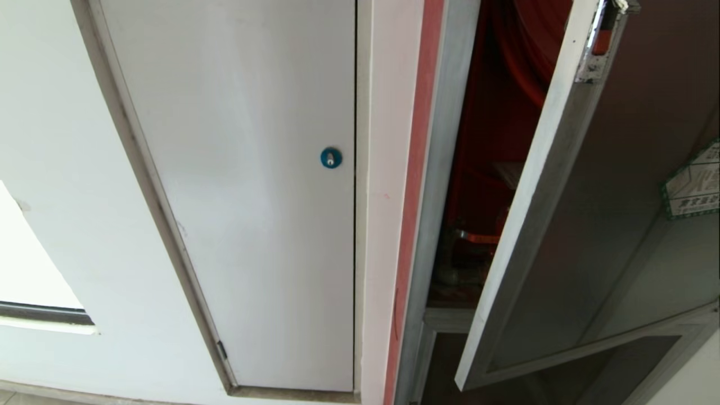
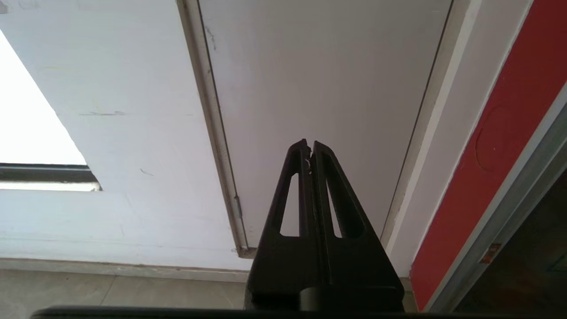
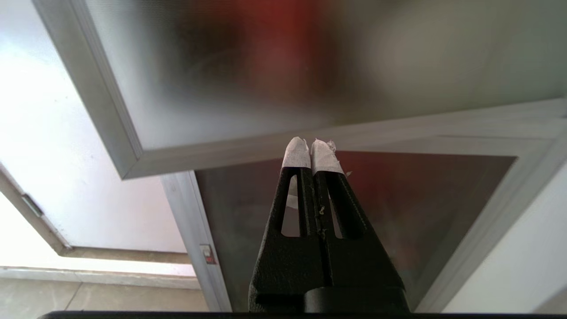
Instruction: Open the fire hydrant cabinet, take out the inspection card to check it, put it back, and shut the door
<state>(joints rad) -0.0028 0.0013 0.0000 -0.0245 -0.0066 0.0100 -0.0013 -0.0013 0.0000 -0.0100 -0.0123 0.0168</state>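
Standing ajar, door (image 1: 568,225) exposes cabinet (image 1: 484,169); card unseen, both grippers (image 2: 310,144) (image 3: 312,144) pinched closed, empty; closing undone.

The only lettering is on the sticker (image 1: 694,183), a green-bordered white label on the dark glass of the door (image 1: 619,225). It carries Chinese characters, too small and too cut off by the frame edge to read.
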